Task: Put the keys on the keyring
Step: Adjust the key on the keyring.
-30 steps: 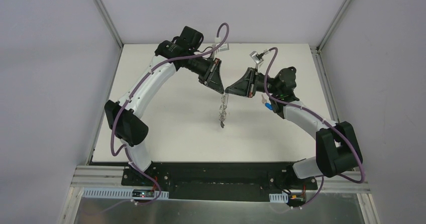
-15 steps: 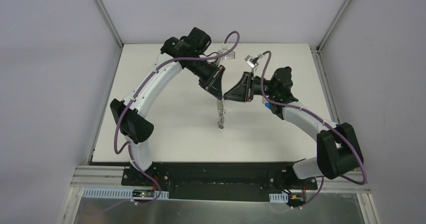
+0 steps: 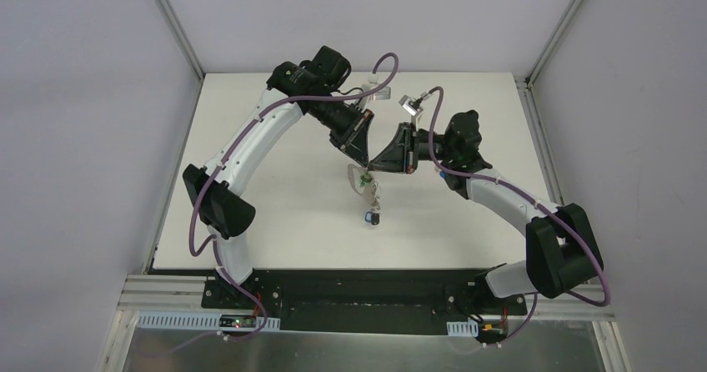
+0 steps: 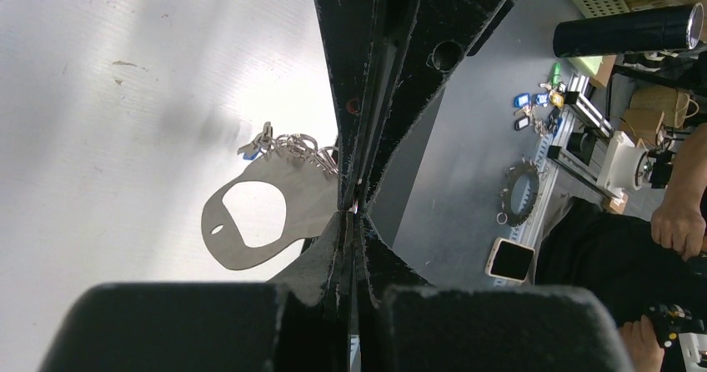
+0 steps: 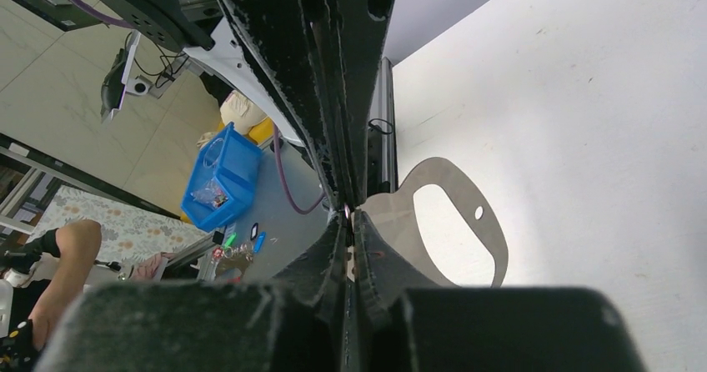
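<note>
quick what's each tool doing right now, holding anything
Left tool: closed, pinching the edge of the keyring.
Right tool: closed, apparently gripping the same keyring at its edge.

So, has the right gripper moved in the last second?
Yes. The right gripper has shifted left and away from the table's far edge.

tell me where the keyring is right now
Top view: the keyring is at mid-table, at the tips where the left fingers and right fingers meet, its linked rings trailing toward the near edge.
</note>
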